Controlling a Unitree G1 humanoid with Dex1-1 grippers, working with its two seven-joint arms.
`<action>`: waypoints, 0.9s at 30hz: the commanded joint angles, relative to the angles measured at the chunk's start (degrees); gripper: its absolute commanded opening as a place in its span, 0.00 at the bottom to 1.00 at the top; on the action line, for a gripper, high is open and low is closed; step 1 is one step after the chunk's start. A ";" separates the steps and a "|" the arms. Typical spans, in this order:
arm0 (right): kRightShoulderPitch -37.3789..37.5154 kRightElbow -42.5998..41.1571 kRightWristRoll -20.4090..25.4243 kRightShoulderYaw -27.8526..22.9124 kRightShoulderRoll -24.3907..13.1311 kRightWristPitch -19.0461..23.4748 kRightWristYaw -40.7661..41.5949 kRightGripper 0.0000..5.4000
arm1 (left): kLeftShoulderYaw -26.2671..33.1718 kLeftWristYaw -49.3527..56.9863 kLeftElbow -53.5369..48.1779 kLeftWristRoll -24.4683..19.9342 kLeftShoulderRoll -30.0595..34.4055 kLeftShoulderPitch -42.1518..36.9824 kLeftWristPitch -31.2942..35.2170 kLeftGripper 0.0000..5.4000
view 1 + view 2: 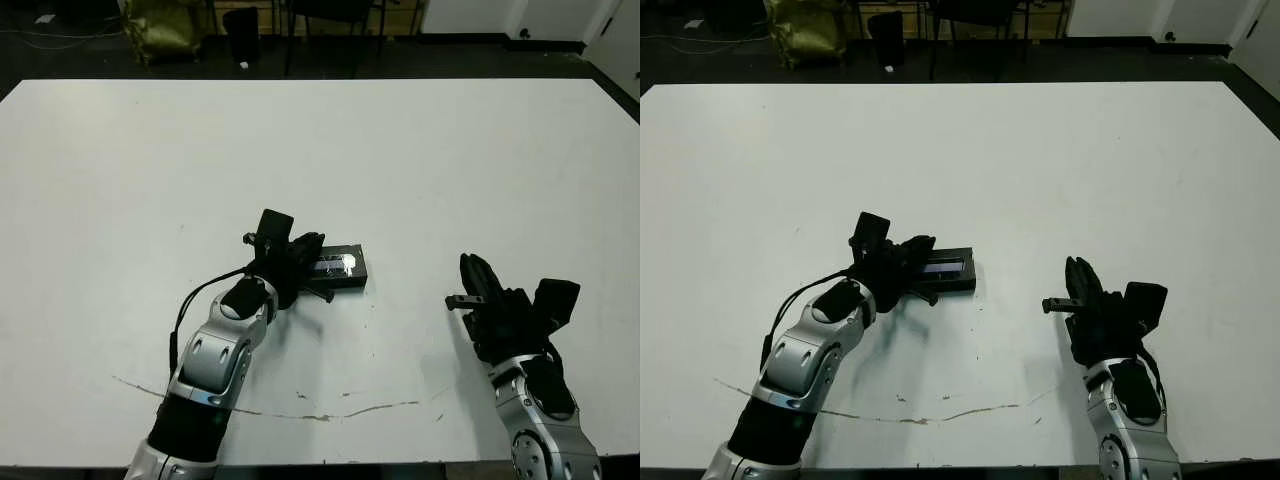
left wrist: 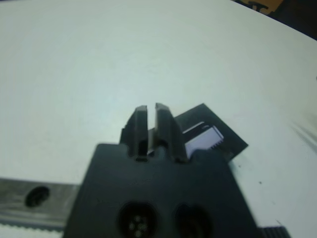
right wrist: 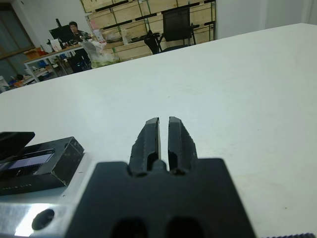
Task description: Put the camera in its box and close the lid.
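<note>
From my station I see the box (image 1: 338,268) lying flat on the white desk (image 1: 420,150), roughly midway between the left and right edges and closer to the near edge than the far one. The lid (image 3: 34,163) sits on top of it, its glossy window strip facing up and catching a pale reflection. The camera is not visible in any view; with the lid in place I cannot tell whether it is inside.

Left gripper (image 1: 305,258): it rests at the box's left end, its black body overlapping that end in the head views. In the left wrist view the two fingers (image 2: 140,124) stand side by side with only a thin slit between them, gripping nothing; the box shows just beside and beyond them. I cannot tell whether the fingers touch the box.

Right gripper (image 1: 472,275): it hangs over bare desk, well apart from the box, toward the near right corner. In the right wrist view its fingers (image 3: 151,136) are drawn together to a narrow gap and carry nothing. The box appears off to the side in that view, apart from the fingers.

A thin irregular dark line (image 1: 330,412) marks the desk surface near the near edge, between the two arms.

Beyond the far edge, the right wrist view shows a person (image 3: 75,29) seated at a distant workbench, a black chair (image 3: 177,25) and shelving.
</note>
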 commanded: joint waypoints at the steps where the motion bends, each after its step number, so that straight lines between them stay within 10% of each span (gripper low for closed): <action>1: 0.68 0.77 -0.10 -0.05 -0.23 0.10 0.20 0.00 | -0.84 0.16 1.79 0.36 2.07 3.06 3.84 0.01; 15: 0.79 1.37 0.29 -0.07 -0.09 -0.59 0.59 0.00 | 0.93 1.56 0.47 -2.59 1.04 4.27 0.74 0.01; 27: -0.27 1.22 0.04 0.50 0.70 -1.86 0.45 0.00 | 7.35 -0.06 -11.84 -6.35 3.73 6.74 -23.61 0.01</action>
